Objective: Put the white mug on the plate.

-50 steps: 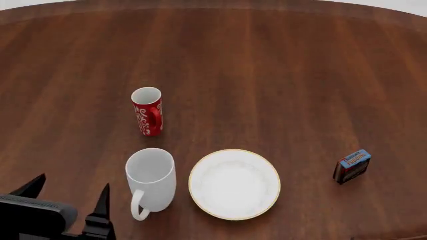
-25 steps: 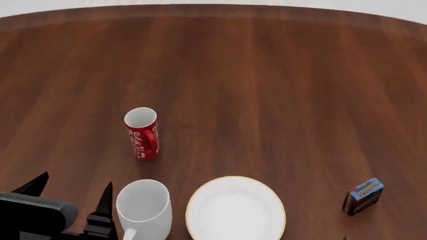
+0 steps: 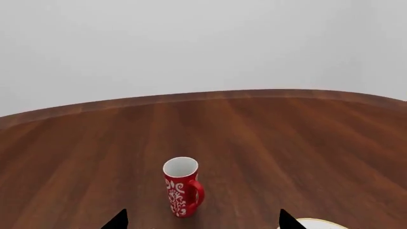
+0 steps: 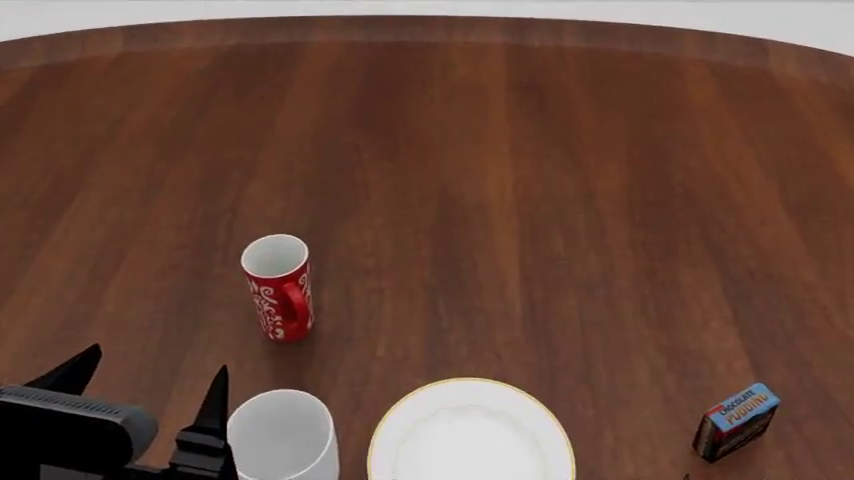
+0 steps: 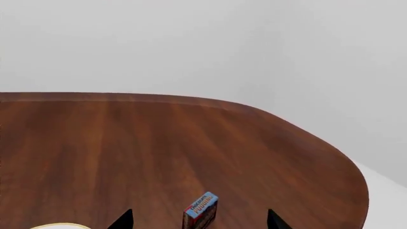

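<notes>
Left hand [image 4: 147, 405] spread wide, empty, just beside white mug [image 4: 282, 436]; right hand [image 5: 198, 219] also open, empty. Plate [image 4: 470, 430] near mug. Your view tilted up, mug slid toward frame edge; red mug [image 4: 278, 287] beyond on table [image 4: 534, 180]

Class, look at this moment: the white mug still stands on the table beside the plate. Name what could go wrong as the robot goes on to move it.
1. The white mug and plate sit at the head view's bottom edge, partly cut off, so the grasp may be poorly seen.
2. The red mug stands just beyond the white one; the open left gripper, reaching in, might knock it.
3. The mug stands close beside the plate, so a nudge could push it against the rim.
</notes>
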